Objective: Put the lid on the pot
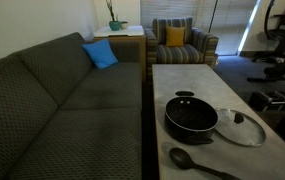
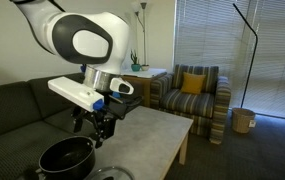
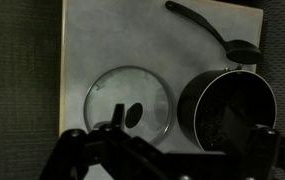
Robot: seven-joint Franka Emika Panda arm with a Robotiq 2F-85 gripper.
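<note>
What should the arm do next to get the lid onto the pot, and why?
Probably lower the open pincer toward the knob of the lid: it lies flat on the table beside the pot, and the pincer hangs above, empty.

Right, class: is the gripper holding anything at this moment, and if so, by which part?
Nothing is held. The gripper hangs open in the air, and the lid lies flat on the table beside the pot.
</note>
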